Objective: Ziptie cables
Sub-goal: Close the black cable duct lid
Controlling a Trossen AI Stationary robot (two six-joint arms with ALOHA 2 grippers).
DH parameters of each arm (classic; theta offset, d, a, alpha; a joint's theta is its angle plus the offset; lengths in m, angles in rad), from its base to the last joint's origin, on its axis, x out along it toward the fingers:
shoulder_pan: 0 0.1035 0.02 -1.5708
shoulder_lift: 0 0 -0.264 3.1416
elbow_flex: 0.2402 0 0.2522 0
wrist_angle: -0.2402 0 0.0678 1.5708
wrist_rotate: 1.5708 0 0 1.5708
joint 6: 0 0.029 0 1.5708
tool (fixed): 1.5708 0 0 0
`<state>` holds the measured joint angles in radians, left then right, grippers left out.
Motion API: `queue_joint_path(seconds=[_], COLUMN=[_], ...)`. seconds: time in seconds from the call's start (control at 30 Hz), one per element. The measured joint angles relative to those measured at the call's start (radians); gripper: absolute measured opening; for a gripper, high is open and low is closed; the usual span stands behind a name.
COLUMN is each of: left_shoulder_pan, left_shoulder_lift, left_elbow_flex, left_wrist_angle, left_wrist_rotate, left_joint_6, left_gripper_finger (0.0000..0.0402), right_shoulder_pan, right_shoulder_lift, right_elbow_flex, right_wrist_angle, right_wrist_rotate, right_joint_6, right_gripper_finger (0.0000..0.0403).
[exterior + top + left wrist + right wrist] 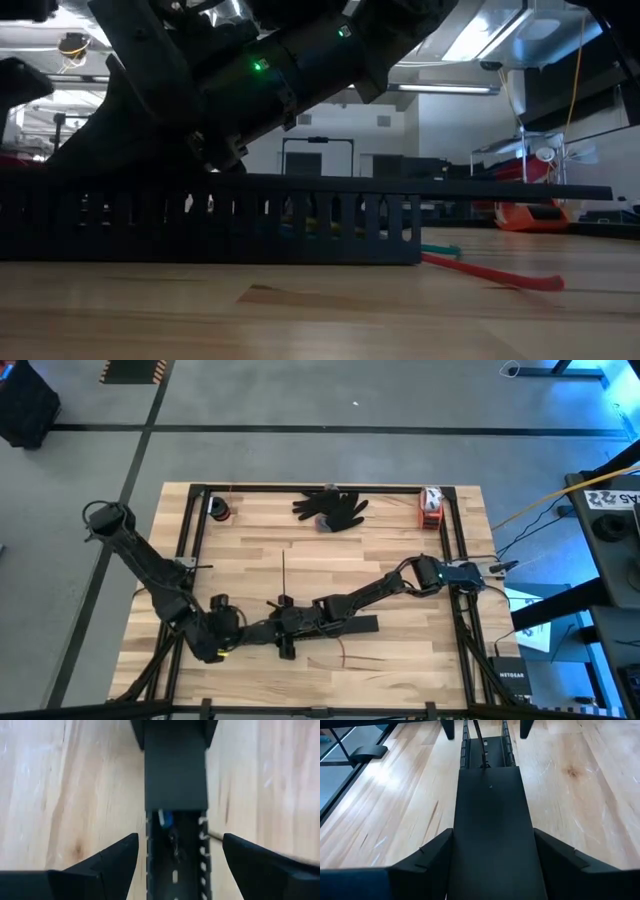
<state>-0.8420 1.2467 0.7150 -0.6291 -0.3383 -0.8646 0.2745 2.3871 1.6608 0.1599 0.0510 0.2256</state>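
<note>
Cables [167, 827] sit inside the comb-slotted duct [210, 225] at the near middle of the surface [400, 530], only a few thin strands showing in its open channel; I judge them light, limp and springy, best pinched together as a bunch where they clear the duct, not one strand at a time. A red wire [490, 271] trails out past the duct's right end. My left tool [177, 862] hangs over the duct with its jaws spread wide to either side, gripping nothing; my right tool [492, 855] straddles the flat black cover strip [490, 820] from the opposite end, also wide apart, and I can't see it squeezing the strip. That strip covers much of the channel and stands in my way. By my tools, the ziptie's tail rises out of the channel, stiff, thin, probably slippery; I'd take it near one end. At the far edge sit a black glove [332, 508] and a red-and-white object [430, 508].
</note>
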Motion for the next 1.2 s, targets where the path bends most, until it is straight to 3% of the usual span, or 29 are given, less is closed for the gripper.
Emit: queue_joint_path(seconds=[0.27, 0.43, 0.8, 1.0, 1.2], left_shoulder_pan=[-0.049, -0.054, -0.047, -0.003, 0.035], left_shoulder_lift=[0.032, 0.040, 0.113, 0.141, 0.147], left_elbow_flex=[-0.099, -0.139, -0.136, -0.136, -0.135], left_wrist_angle=[0.117, 0.226, 0.304, 0.368, 0.398], left_wrist_rotate=[-0.038, -0.039, -0.070, -0.051, -0.017], left_joint_6=[-0.096, -0.057, -0.004, 0.013, 0.038], left_gripper_finger=[0.0282, 0.0279, 0.0207, 0.0199, 0.0199], right_shoulder_pan=[0.000, 0.001, 0.007, 0.015, 0.018], right_shoulder_lift=[0.000, 0.000, 0.001, 0.033, 0.035], right_elbow_flex=[-0.001, -0.002, -0.006, -0.008, 0.010], right_wrist_angle=[-0.001, 0.000, 0.037, 0.150, 0.097], right_wrist_rotate=[0.008, 0.009, -0.006, 0.009, 0.015], right_joint_6=[0.001, 0.000, 0.024, 0.046, 0.058], right_gripper_finger=[0.0227, 0.0227, 0.0227, 0.0227, 0.0227])
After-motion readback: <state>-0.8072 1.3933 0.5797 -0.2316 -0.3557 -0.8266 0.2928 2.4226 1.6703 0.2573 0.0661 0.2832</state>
